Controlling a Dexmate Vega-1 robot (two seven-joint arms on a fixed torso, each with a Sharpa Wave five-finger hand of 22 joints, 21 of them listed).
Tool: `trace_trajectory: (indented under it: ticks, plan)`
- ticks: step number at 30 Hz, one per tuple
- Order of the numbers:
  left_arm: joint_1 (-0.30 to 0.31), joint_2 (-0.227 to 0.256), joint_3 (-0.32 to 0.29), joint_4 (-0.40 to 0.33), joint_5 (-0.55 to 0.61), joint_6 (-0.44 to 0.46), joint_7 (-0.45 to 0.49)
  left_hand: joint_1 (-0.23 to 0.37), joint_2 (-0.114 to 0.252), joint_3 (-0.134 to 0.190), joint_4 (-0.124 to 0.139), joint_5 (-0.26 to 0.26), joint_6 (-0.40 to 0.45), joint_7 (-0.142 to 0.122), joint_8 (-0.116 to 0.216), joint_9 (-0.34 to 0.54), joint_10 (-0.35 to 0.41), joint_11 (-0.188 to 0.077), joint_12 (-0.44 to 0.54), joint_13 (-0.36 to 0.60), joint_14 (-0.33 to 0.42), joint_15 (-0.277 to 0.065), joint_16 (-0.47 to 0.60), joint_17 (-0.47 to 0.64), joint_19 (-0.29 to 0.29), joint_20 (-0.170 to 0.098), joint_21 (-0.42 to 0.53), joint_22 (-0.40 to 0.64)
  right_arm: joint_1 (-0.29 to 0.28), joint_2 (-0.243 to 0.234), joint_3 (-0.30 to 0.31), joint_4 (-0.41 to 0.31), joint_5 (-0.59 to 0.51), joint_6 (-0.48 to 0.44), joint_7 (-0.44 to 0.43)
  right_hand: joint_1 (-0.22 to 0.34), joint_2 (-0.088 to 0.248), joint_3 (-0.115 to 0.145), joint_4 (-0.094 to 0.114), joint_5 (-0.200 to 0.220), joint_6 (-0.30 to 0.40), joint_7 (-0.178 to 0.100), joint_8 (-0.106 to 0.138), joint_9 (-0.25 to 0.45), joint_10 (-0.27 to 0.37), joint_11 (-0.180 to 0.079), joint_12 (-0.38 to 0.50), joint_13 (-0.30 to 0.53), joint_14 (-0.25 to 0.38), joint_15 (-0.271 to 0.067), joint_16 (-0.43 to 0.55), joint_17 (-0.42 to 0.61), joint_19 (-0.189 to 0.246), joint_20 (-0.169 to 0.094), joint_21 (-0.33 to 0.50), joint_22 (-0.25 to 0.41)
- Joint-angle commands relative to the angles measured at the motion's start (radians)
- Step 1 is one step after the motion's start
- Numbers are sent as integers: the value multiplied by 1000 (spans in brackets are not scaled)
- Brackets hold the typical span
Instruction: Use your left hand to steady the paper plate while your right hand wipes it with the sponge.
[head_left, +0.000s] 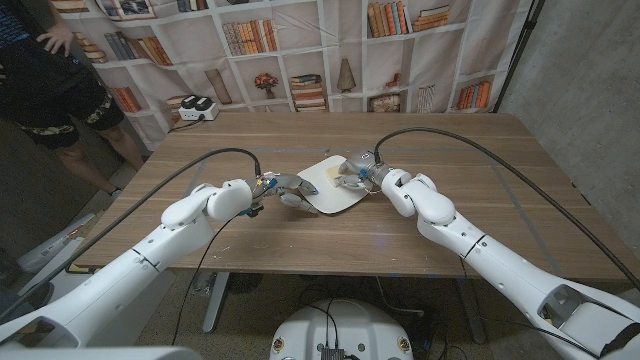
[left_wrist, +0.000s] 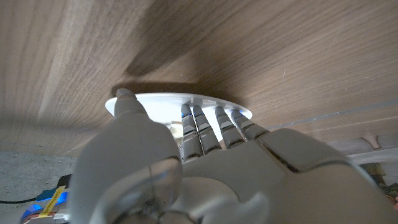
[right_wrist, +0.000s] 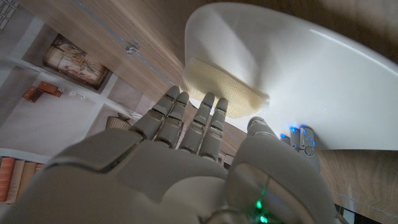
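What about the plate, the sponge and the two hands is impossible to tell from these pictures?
- Head view: the sponge is mostly covered by the right hand; its grip is unclear.
- Left wrist view: the left hand blocks the paper plate's near rim, so contact there is hidden.
- Right wrist view: the picture's edge cuts off part of the plate.
- Any dirt on the plate is too small to see.

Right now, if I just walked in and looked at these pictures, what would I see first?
Two white robot arms meet over a white paper plate in the middle of the wooden table. The left hand grips the plate's near-left edge, and the right hand reaches over the far side, fingers on a pale yellow sponge that lies on the plate. Behind the table hangs a bookshelf-print backdrop, and a person stands at the far left.
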Motion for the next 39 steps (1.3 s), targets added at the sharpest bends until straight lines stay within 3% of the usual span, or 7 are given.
trace_trajectory:
  ticks: [1,10,20,39]
  plan:
    - [-10,-4,9,2,-2,-1,-12,2,0,-4,4,2,3,7,1,4,-1,8,5,1,3,-62,5,1,0,-35,6,2,-42,-30,32,-65,-2,-55,89,-12,-2,9,-1,2,24,1,11,4,25,1,11,5,13,-40,6,-1,7,-24,5,-1]
    - [-8,-7,9,-1,-1,6,-10,0,0,-5,5,2,1,8,0,4,-5,7,4,1,1,-60,4,1,-1,-33,6,2,-82,-57,50,-120,4,-54,98,-21,-5,13,-3,2,90,-7,25,4,87,-4,30,5,44,-46,10,-4,12,-28,8,-1]
    - [-11,-16,13,4,1,9,-5,-2,0,-6,6,2,1,8,0,3,-5,8,4,1,-1,-60,4,1,-2,-27,6,2,-130,-61,72,-159,37,-52,85,-23,-6,16,-6,2,117,-13,29,4,108,-9,34,5,55,-45,10,-6,12,-31,8,-1]
    - [-13,-22,17,-4,13,19,0,-1,1,-8,7,2,-9,1,-2,3,-13,5,2,1,-19,-62,-1,0,-7,-18,5,2,-93,-38,36,-107,131,52,101,-21,-5,27,-15,3,163,-39,33,3,130,-27,36,5,75,-48,7,-8,14,-36,9,-2]
